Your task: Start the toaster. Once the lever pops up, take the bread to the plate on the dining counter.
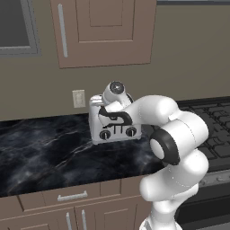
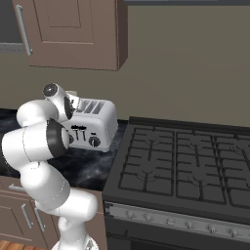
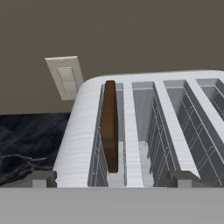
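Observation:
The silver-white toaster (image 1: 114, 130) (image 2: 95, 124) stands on a black marble countertop (image 1: 45, 152) against the wall. In the hand view I look down on the toaster's top (image 3: 144, 131). The bread (image 3: 109, 127), a dark brown slice, stands on edge in the leftmost slot and sticks up a little above it. My gripper (image 3: 111, 179) hovers just above the toaster's near edge, open wide, one fingertip on either side of the bread's slot and the slot beside it, holding nothing. The plate and the dining counter are out of view.
A black gas stove (image 2: 185, 161) adjoins the countertop on the right. A wall outlet (image 3: 65, 76) sits behind the toaster's left end. Brown upper cabinets (image 1: 103, 31) hang above, and drawers (image 1: 72, 196) run below the counter edge.

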You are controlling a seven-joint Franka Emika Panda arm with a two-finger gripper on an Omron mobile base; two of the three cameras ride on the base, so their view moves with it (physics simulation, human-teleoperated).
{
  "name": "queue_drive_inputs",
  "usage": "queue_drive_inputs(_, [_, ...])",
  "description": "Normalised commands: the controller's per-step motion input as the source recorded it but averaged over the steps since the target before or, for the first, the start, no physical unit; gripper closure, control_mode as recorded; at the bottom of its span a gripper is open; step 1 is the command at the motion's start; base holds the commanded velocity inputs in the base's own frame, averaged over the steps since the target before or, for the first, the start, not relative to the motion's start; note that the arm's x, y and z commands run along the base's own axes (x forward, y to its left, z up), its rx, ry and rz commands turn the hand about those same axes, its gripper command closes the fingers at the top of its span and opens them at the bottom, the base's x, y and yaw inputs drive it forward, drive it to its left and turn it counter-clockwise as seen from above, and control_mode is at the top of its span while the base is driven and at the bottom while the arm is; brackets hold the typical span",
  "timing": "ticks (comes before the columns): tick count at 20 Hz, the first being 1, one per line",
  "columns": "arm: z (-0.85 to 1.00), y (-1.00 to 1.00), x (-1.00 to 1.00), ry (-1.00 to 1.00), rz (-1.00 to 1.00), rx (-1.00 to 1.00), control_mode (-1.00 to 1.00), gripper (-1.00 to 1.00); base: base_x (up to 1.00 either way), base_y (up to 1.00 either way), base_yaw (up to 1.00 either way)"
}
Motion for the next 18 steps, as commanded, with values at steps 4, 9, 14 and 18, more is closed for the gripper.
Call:
queue_drive_inputs(4, [0.00,0.00,0.00,0.00,0.00,0.00,-1.00,-1.00,0.00,0.00,0.00])
queue_drive_inputs(9, [0.00,0.00,0.00,0.00,0.00,0.00,-1.00,-1.00,0.00,0.00,0.00])
queue_drive_inputs(14, [0.00,0.00,0.00,-0.01,0.00,0.00,-1.00,-1.00,0.00,0.00,0.00])
queue_drive_inputs(18, [0.00,0.00,0.06,-0.04,0.00,0.00,-1.00,-1.00,0.00,0.00,0.00])
